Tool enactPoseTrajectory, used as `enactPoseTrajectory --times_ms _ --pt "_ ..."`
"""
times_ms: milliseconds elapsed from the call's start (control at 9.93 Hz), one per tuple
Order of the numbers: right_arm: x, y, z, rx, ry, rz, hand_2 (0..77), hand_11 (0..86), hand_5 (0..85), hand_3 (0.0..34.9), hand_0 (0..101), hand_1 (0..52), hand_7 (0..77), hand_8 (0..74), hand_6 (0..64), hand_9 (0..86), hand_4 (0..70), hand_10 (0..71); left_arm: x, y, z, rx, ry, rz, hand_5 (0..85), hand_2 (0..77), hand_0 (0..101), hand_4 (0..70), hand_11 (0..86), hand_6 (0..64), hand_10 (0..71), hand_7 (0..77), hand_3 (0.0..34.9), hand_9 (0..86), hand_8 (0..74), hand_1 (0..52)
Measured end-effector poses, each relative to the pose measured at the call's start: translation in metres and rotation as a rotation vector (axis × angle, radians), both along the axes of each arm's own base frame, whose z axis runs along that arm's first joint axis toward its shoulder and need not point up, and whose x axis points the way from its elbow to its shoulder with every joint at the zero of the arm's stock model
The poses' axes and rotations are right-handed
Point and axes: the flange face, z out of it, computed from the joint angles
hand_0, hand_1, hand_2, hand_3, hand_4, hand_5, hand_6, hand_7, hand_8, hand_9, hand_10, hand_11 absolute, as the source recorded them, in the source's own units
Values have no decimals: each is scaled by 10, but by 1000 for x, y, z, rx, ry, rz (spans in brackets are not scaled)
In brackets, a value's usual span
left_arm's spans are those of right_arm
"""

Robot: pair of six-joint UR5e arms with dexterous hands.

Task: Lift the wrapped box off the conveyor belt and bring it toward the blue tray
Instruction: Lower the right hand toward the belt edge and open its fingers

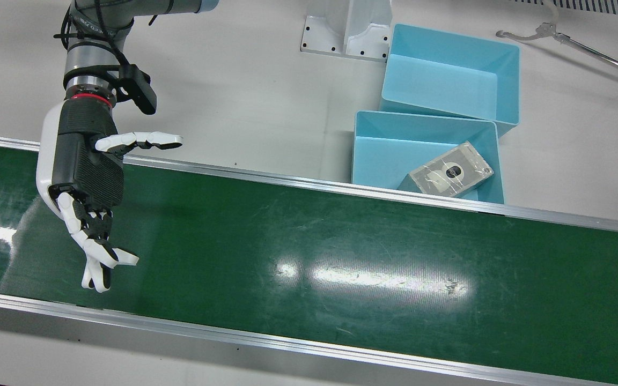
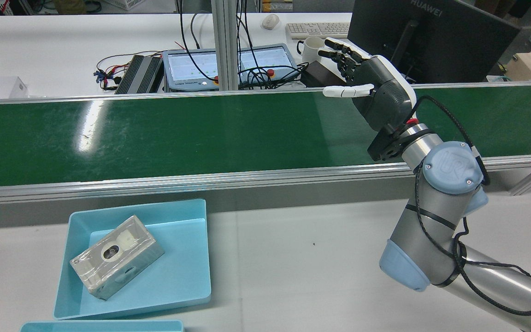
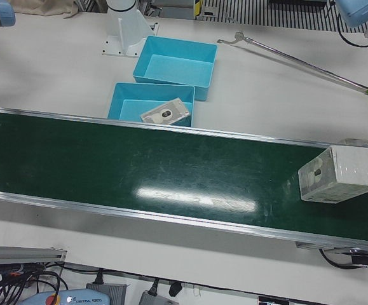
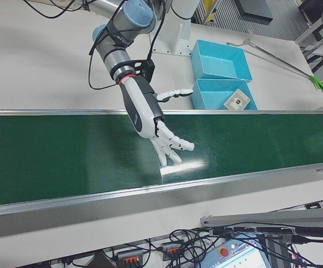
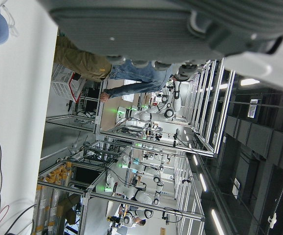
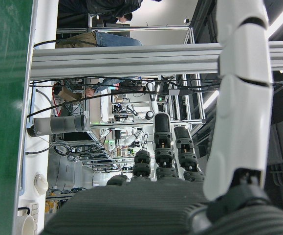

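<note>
A wrapped box (image 3: 339, 173) lies on the green conveyor belt (image 3: 139, 165) at its right end in the left-front view, far from both hands. My right hand (image 1: 89, 182) hovers open over the belt's other end, palm sideways and fingers spread; it also shows in the rear view (image 2: 376, 92) and the right-front view (image 4: 150, 120). A second wrapped box (image 1: 451, 171) lies tilted inside the near blue tray (image 1: 365, 155). The left hand view shows only the edge of my left hand (image 5: 180, 24); its fingers are hidden.
A second, empty blue tray (image 1: 448, 75) stands behind the first. A long grabber tool (image 3: 298, 60) lies on the white table beyond the trays. An arm pedestal (image 1: 346, 32) stands next to the trays. A monitor and cables stand behind the belt in the rear view.
</note>
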Motion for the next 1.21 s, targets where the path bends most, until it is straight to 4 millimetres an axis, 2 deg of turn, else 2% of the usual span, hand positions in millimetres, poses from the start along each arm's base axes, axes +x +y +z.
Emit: enactPoseTrajectory --times_ms 201,302,604,806,1209 --pt "-3 -3 -3 1 -1 0 125 11 153 0 470 131 251 71 109 104 153 0 0 0 0 0 0 0 11 5 0 5 5 0 0 5 0 5 5 0" --pt "-4 -4 -5 3 -3 0 98 11 169 0 470 131 300 76 125 109 175 0 0 0 0 0 0 0 11 5 0 5 5 0 0 5 0 5 5 0" --pt "-3 -6 -8 6 -7 3 109 11 131 0 477 131 278 60 125 87 164 0 0 0 0 0 0 0 11 5 0 5 5 0 5 5 0 5 5 0" --pt "-3 -6 -9 7 -9 4 104 11 142 0 476 147 267 55 114 87 158 0 0 0 0 0 0 0 11 5 0 5 5 5 5 5 0 0 5 0" --pt "-1 -7 -7 5 -9 5 104 11 142 0 478 142 262 55 114 98 158 0 0 0 0 0 0 0 11 5 0 0 0 5 5 5 0 5 5 0"
